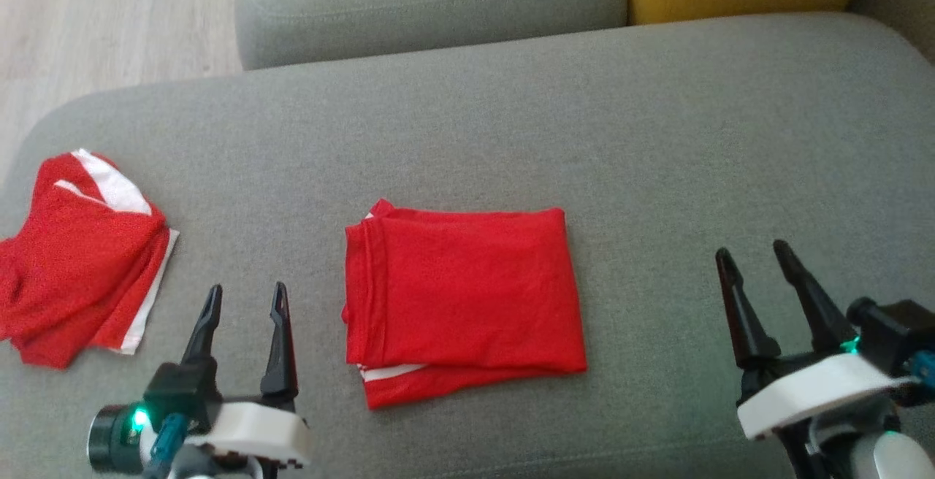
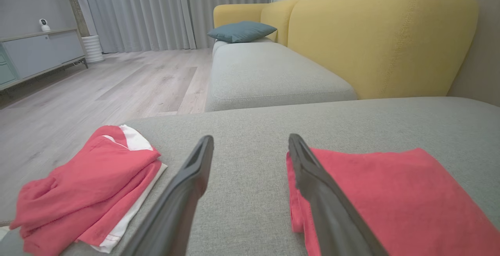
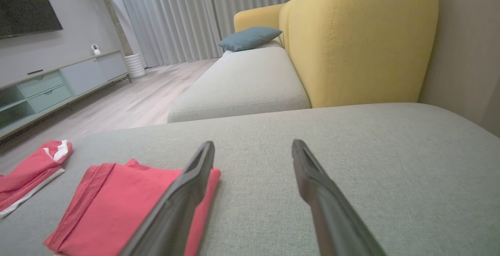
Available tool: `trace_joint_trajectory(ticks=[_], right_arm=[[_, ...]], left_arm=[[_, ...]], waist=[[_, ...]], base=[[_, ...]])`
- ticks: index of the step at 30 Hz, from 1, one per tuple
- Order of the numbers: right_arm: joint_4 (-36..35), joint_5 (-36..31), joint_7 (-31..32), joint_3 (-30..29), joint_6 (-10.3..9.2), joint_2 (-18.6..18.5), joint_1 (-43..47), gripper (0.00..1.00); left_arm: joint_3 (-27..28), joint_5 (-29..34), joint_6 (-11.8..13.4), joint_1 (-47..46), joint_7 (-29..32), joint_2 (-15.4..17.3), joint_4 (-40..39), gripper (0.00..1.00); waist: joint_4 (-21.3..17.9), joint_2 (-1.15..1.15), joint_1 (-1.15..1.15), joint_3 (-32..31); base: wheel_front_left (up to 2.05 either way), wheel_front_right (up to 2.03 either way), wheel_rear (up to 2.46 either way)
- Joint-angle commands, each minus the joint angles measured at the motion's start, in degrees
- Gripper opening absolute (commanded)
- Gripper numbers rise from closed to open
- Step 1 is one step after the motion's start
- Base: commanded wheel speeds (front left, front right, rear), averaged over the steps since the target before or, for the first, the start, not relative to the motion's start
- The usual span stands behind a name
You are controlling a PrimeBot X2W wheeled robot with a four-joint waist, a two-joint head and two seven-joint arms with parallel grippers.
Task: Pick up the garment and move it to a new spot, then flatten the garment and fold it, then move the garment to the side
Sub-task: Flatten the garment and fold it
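The folded garment (image 1: 464, 296) lies near the middle of the grey seat cushion (image 1: 657, 136), a neat red rectangle with a white-trimmed layer peeking out along its near edge. Both tools hang empty above the cushion. The left gripper (image 1: 247, 289) is just beside the cloth's left edge and the right gripper (image 1: 752, 249) is well off to its right, each with its two dark fingers spread wide. The cloth looks thin, light and limp. I'd judge it will sag and slide open if lifted by one corner, so the stacked left hem and the opposite right edge look like the places to pinch, through all the layers at once. A second red garment (image 1: 80, 260), looser and showing white panels, sits at the cushion's far left, apart from the folded one. The head view gives the rectangle's full outline and how squarely it is folded. The left wrist view, low along the fabric, brings out the thickness of the layered edge right against one finger, and the right wrist view shows the bare cushion between its fingers. The wrist views also take in the yellow backrest (image 2: 383, 33), a teal pillow (image 2: 241, 31), curtains and wooden floor.
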Motion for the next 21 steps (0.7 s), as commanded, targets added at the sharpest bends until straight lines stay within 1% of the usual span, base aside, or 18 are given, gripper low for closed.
trace_joint_trajectory(ticks=[1, 11, 21], right_arm=[[-2.4, -0.4, 0.5, 1.2, 0.20, -0.4, -0.5, 1.00], [-2.8, -1.0, 2.2, 1.1, 0.20, -0.3, 1.1, 1.00], [-2.7, -1.2, 2.5, 0.6, 0.20, 0.0, 0.9, 1.00]], left_arm=[[2.1, 0.0, 0.6, -1.3, 0.0, 1.2, -2.1, 1.00], [1.8, 0.3, 1.7, 0.6, 1.5, 1.9, -2.2, 1.00], [1.6, 0.2, 2.2, 0.9, 2.0, 2.2, -2.3, 1.00]], waist=[[0.0, 0.00, 0.00, -0.8], [0.5, 0.00, 0.00, -1.8], [0.7, 0.00, 0.00, -1.7]], base=[[0.00, 0.00, 0.00], [0.00, 0.00, 0.00], [0.00, 0.00, 0.00]])
